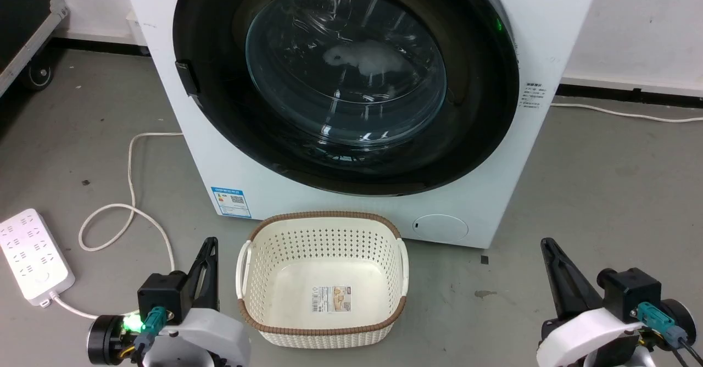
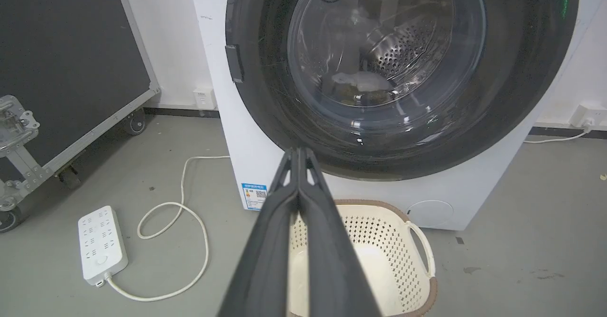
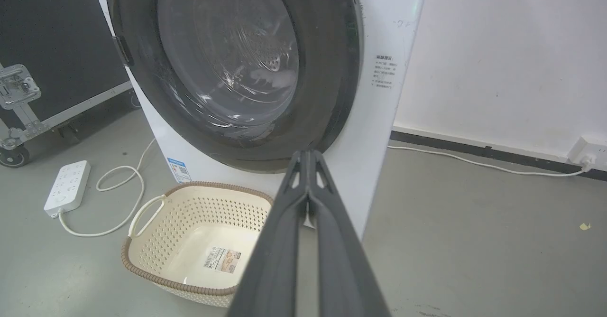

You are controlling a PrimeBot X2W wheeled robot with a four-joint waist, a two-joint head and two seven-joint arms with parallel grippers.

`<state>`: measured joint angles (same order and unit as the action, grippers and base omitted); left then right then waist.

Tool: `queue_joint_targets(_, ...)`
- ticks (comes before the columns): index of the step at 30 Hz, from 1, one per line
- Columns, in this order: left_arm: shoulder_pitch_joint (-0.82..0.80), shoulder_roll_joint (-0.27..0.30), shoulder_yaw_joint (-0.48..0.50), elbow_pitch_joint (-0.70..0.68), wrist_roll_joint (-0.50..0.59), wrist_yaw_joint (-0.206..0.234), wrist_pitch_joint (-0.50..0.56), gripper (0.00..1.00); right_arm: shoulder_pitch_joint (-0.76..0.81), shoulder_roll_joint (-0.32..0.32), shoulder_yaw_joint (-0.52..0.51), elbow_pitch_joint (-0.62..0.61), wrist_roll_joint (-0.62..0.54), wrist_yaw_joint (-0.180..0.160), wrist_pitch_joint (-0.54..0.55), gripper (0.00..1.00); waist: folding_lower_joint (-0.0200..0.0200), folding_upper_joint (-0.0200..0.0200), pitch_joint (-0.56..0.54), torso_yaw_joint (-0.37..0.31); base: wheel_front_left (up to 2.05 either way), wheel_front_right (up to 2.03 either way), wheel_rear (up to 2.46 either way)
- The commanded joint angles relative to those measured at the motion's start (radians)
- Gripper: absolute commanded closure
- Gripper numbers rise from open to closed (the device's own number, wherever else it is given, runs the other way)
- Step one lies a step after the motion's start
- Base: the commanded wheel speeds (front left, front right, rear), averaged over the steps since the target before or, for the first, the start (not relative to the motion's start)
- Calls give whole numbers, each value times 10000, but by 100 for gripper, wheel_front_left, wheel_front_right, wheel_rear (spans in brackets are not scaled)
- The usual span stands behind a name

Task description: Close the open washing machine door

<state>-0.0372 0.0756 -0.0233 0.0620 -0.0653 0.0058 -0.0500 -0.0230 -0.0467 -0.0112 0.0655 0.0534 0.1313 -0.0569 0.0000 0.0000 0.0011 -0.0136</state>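
Grey floor (image 1: 604,191) is occupied by the washing machine (image 1: 263,196), door (image 1: 346,70) shut, blue sticker (image 1: 231,201) illegible; left pincer (image 2: 298,153) and right pincer (image 3: 308,153) are pressed together.

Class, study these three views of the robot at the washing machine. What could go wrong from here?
1. The round glossy black-rimmed door looks flush with the big white washing machine, but its latch is hidden; it may spring open.
2. The cream perforated basket shows between the shut left gripper and right gripper; a forward reach could knock it.
3. The white floor cable could snag the wheels.
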Motion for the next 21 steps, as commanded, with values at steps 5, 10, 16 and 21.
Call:
queue_joint_targets(5, 216, -82, 70, -203, 190, -46, 138, 100, 176, -29, 42, -213, -179, -5, 141, 100, 0, 0, -2, 31, 0, 0, 0)
queue_joint_targets(10, 250, -120, 106, -295, 292, -49, 217, 100, 187, -30, 57, -310, -257, -5, 235, 100, 0, 0, -4, 54, 0, 0, 0)
queue_joint_targets(16, 291, -165, 149, -404, 413, -52, 312, 100, 202, -32, 76, -426, -350, -5, 347, 100, 0, 0, -6, 82, 0, 0, 0)
queue_joint_targets(21, 326, -203, 184, -496, 515, -55, 392, 100, 214, -33, 91, -523, -428, -5, 441, 100, 0, 0, -8, 105, 0, 0, 0)
